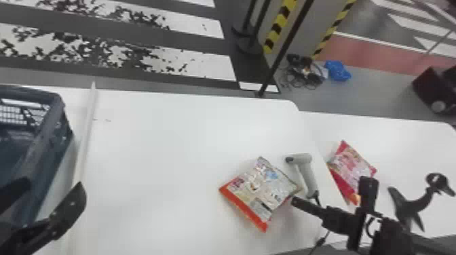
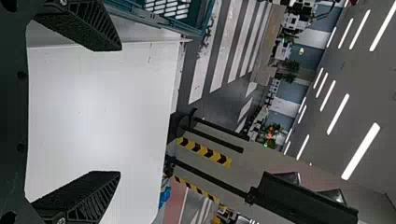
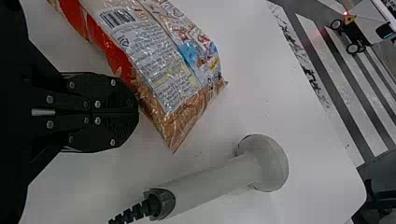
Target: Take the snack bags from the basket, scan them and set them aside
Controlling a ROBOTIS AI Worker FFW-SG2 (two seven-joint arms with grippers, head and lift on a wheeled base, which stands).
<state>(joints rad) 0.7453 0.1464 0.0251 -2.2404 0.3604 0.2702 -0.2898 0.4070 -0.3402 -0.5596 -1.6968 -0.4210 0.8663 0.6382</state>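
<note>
Fingertips of your right gripper [image 1: 295,201] point left, clenched, beside the orange-edged snack bag [image 1: 259,191]; your left gripper [image 1: 54,188] sits released near the basket [image 1: 54,142].

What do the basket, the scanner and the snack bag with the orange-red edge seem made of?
Basket: probably hard plastic, dull sheen; it has a moulded-looking grid of openings.
Scanner: likely smooth matte plastic; even grey surface, soft shading.
Snack bag: thin, glossy film, apparently plastic; crinkles and bright glints. A foil layer is possible.
</note>
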